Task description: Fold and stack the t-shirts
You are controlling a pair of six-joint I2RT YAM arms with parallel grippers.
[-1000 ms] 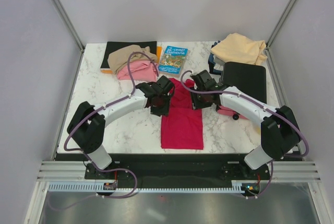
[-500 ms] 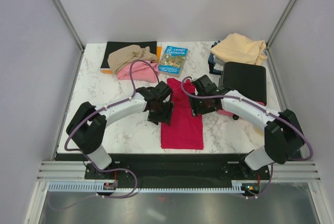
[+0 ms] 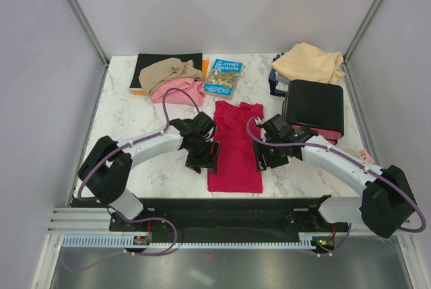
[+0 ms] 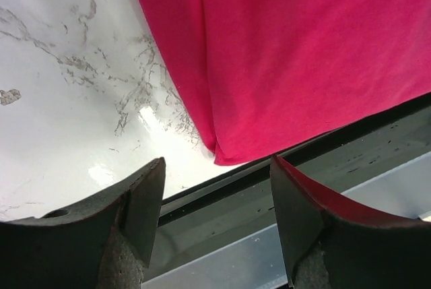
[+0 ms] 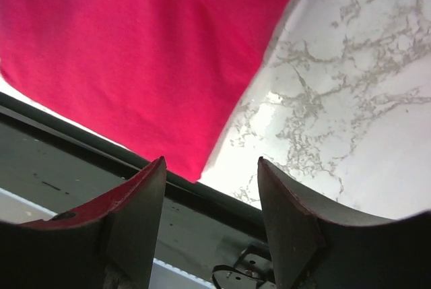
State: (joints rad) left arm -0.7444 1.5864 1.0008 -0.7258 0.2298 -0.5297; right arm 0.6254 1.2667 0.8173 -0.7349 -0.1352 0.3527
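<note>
Grippers flank the work in the top view. The left gripper (image 3: 205, 159) and the right gripper (image 3: 264, 158) hang on either side of the red t-shirt (image 3: 234, 149), which lies between them as a long narrow strip on the table (image 3: 135, 124). Well beyond the left gripper, the pink t-shirt (image 3: 179, 92) and tan-brown t-shirt (image 3: 167, 71) are heaped by a black mat (image 3: 151, 59), with a blue book (image 3: 224, 76) beside them. Beyond the right gripper sits a black case (image 3: 314, 104), and farther off the peach-cream t-shirt (image 3: 310, 62). None of these lies between a gripper and the red hem.

From the left wrist, the left gripper (image 4: 217, 166) has its fingers spread and holds nothing. The shirt's hem corner sits just ahead of the gap, at the table's near edge, with a dark rail (image 4: 350, 147) past it. A layered side fold shows along that edge.

From the right wrist, the right gripper (image 5: 212, 166) is likewise spread and empty, with the other hem corner just ahead of it.

The likely trouble is the pinch. With the corners so close to the edge, a finger may strike the rail. It may also catch only the top layer, which would open the side fold. Uneven lifting by the two arms would skew the fold.
</note>
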